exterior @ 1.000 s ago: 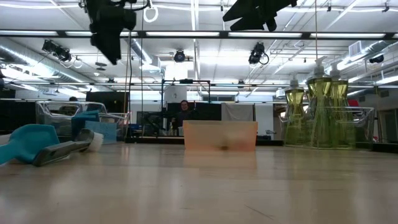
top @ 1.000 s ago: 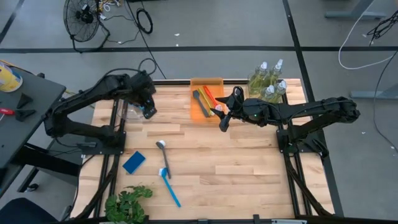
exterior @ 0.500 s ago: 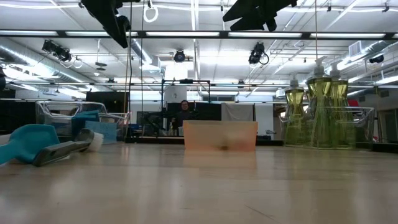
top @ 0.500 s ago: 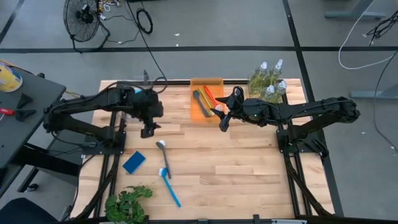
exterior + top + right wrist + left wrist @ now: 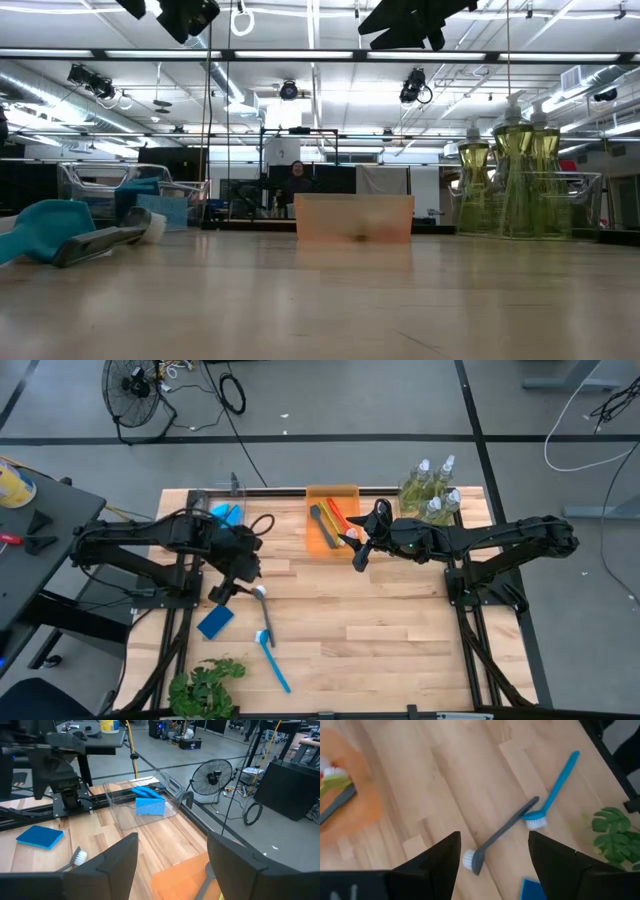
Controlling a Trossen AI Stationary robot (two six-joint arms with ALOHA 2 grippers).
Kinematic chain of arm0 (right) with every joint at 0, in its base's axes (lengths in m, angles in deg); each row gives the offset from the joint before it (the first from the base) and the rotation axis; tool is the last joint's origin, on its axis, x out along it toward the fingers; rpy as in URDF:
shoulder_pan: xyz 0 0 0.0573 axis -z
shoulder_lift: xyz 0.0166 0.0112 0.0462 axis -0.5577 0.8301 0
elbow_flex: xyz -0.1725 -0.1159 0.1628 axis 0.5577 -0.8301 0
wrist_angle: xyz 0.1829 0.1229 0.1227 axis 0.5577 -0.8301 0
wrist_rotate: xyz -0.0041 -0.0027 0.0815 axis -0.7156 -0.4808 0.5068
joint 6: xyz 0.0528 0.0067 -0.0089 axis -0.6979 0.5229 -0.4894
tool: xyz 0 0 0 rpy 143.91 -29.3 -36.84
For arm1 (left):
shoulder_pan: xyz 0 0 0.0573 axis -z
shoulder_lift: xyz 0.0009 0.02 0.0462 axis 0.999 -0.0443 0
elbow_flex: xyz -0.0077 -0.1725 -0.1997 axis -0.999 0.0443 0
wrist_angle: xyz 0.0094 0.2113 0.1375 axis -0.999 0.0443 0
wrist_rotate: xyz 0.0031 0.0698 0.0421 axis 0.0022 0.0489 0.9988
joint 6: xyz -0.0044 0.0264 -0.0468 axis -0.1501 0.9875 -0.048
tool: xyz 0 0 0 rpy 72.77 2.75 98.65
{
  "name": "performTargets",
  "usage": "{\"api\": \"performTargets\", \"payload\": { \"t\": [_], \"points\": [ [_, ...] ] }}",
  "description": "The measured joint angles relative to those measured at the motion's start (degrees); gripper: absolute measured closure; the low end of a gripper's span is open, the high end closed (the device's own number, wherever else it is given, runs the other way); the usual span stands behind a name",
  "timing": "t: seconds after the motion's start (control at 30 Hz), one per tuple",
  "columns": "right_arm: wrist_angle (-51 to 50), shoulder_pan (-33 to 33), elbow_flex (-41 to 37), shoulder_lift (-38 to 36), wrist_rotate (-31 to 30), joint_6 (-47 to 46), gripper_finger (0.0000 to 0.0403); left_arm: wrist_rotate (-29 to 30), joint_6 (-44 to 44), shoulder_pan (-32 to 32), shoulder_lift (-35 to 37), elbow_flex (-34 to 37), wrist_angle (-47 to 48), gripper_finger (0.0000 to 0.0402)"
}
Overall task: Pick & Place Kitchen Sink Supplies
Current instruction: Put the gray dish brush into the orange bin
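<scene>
Brushes are what I have left to clear on the left half of the table (image 5: 380, 630): a grey one (image 5: 499, 836) lies with its white head toward my left tool, and a blue one (image 5: 551, 785) lies with its head just beside the grey handle's far end. A dark-blue sponge (image 5: 215, 620) sits flat on the wood near them, close to the leafy plant (image 5: 205, 686) at the table's front edge.

My left tool (image 5: 228, 588) hangs over this group, its fingers spread with nothing between them; through its wrist camera the grey brush's head shows in the gap. I judge the grey brush is my next pick.

What looks done: the orange tray (image 5: 312, 540) at the back already carries several brushes, dark, red and yellow-green. The clear bin (image 5: 150, 810) at the back left corner holds lighter blue sponges. The pump bottles (image 5: 430, 488) stand grouped at the back right corner, in a clear container as far as I can tell.

My right tool (image 5: 362, 550) waits just beside the tray, fingers apart and empty.

So I reckon most is sorted, with two brushes and one sponge still out.
</scene>
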Motion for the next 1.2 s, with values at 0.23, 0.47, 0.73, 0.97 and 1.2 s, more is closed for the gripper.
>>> {"api": "performTargets", "payload": {
  "t": [0.23, 0.47, 0.73, 0.97, 1.2],
  "points": [
    [-0.02, 0.0, 0.01, 0.0, 0.02, 0.01, 0.0163, 0.0, 0.19, 3.05, -4.51, 0.02, -0.25, 0.0165],
    [-0.51, 0.0, 0.01, 0.0, 0.02, 0.02, 0.0163, -0.2, 1.17, 5.86, -11.75, 0.02, -0.76, 0.0165],
    [-1.15, 0.0, 0.03, 0.0, 1.03, 0.04, 0.0163, -0.59, 9.14, 7.72, -18.77, 0.02, -0.49, 0.0165],
    [-1.46, 0.01, 0.03, 0.0, 1.95, 0.21, 0.0163, -0.14, 10.05, 7.87, -24.18, 0.02, 0.02, 0.0165],
    [-1.58, 0.0, 0.03, 0.0, 1.96, 0.24, 0.0163, 0.02, 9.68, 7.46, -26.51, 1.93, 1.13, 0.0165]
  ]
}}
